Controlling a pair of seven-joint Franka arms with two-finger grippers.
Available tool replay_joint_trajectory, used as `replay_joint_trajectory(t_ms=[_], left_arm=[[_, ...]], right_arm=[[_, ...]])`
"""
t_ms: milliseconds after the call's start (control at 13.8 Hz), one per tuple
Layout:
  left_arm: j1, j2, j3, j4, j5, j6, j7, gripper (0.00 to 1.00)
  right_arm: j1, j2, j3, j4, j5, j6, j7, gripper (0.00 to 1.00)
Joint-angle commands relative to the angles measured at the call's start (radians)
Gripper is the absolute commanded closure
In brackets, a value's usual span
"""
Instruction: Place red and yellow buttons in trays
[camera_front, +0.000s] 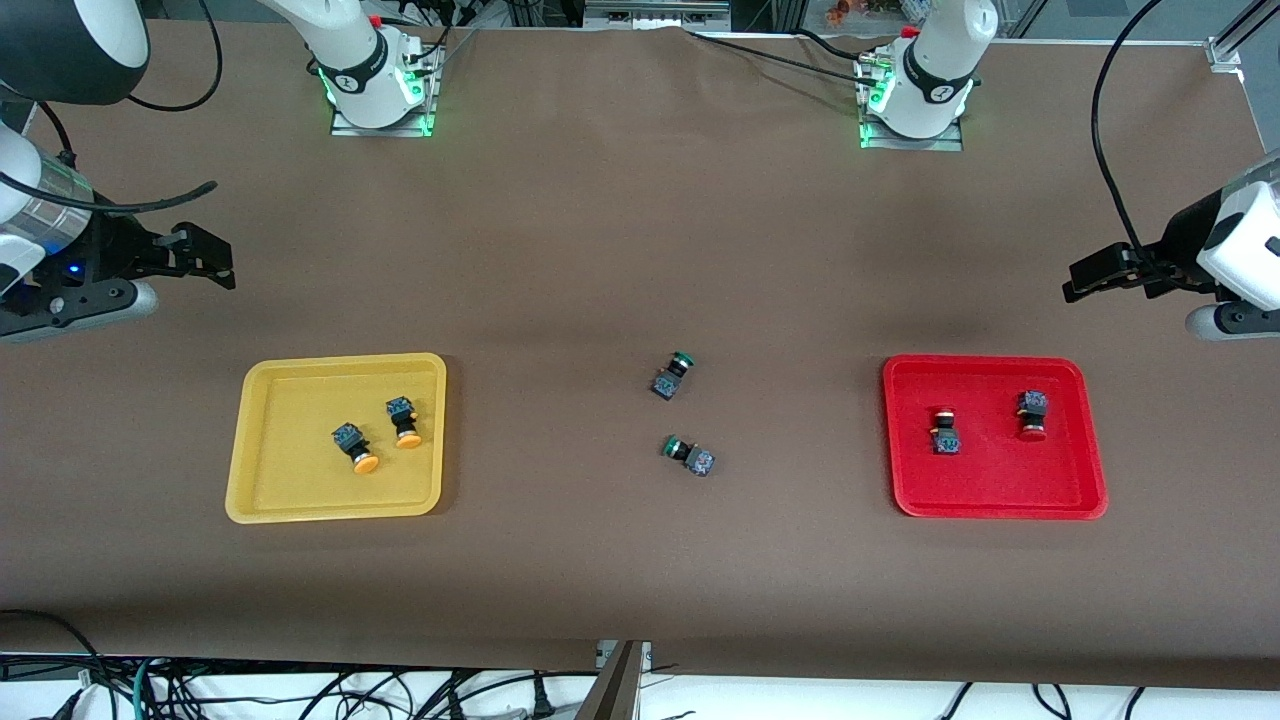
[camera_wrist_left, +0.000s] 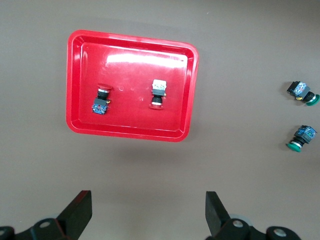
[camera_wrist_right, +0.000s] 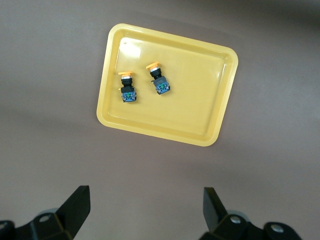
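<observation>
Two yellow-capped buttons (camera_front: 355, 447) (camera_front: 403, 421) lie in the yellow tray (camera_front: 290, 490). Two red-capped buttons (camera_front: 944, 431) (camera_front: 1032, 414) lie in the red tray (camera_front: 1000, 480). My right gripper (camera_front: 222, 265) is open and empty, up over bare table by the yellow tray. My left gripper (camera_front: 1075, 282) is open and empty, up over bare table by the red tray. The left wrist view shows its gripper (camera_wrist_left: 148, 210), the red tray (camera_wrist_left: 130, 65) and both red buttons (camera_wrist_left: 102, 97) (camera_wrist_left: 158, 94). The right wrist view shows its gripper (camera_wrist_right: 145, 207), the yellow tray (camera_wrist_right: 195, 100) and both yellow buttons (camera_wrist_right: 127, 87) (camera_wrist_right: 158, 79).
Two green-capped buttons (camera_front: 672, 376) (camera_front: 689, 455) lie on their sides on the brown table midway between the trays. They also show in the left wrist view (camera_wrist_left: 302, 93) (camera_wrist_left: 301, 138). Cables hang at the table's near edge.
</observation>
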Motion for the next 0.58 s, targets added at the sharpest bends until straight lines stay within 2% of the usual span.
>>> replay_joint_trajectory(t_ms=[0,507], left_arm=[[0.0,0.022,0.002,0.045,0.028,-0.032,-0.004,0.0],[-0.008,0.033,-0.001,0.046,0.083,-0.032,-0.001,0.0]], right_arm=[[-0.001,0.007,0.002,0.016,0.0,0.016,0.017,0.0],[0.008,0.007,0.002,0.017,-0.001,0.016,0.017,0.0]])
